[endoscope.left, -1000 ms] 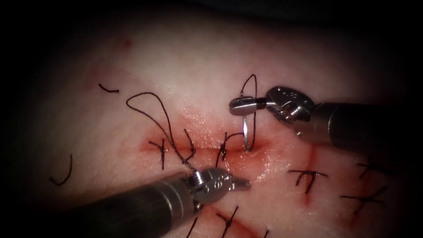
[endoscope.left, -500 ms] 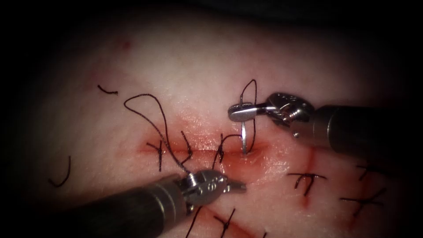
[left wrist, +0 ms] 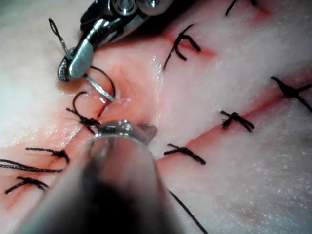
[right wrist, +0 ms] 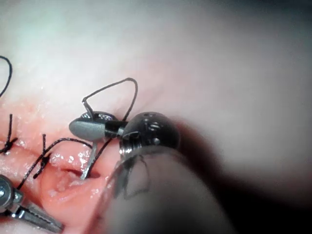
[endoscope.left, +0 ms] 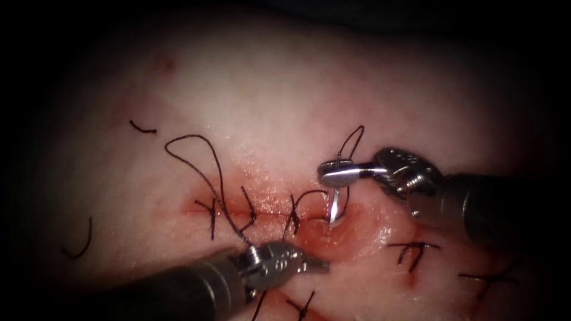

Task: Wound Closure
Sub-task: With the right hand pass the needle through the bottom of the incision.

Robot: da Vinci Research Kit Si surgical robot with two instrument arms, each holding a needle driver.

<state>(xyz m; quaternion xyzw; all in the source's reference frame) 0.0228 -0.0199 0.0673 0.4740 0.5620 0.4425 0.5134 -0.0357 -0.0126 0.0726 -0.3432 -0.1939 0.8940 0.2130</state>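
Needle (endoscope.left: 335,205) in tissue (endoscope.left: 285,101), right claw (endoscope.left: 338,173) gripping

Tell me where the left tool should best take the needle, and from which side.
The right tool holds the needle near its thread end, with the tip in the tissue at the cut. The bare shaft between the pincer and the tissue is probably the best place to grip. Come from the picture's left, where the left tool lies; the right tool blocks the other side.
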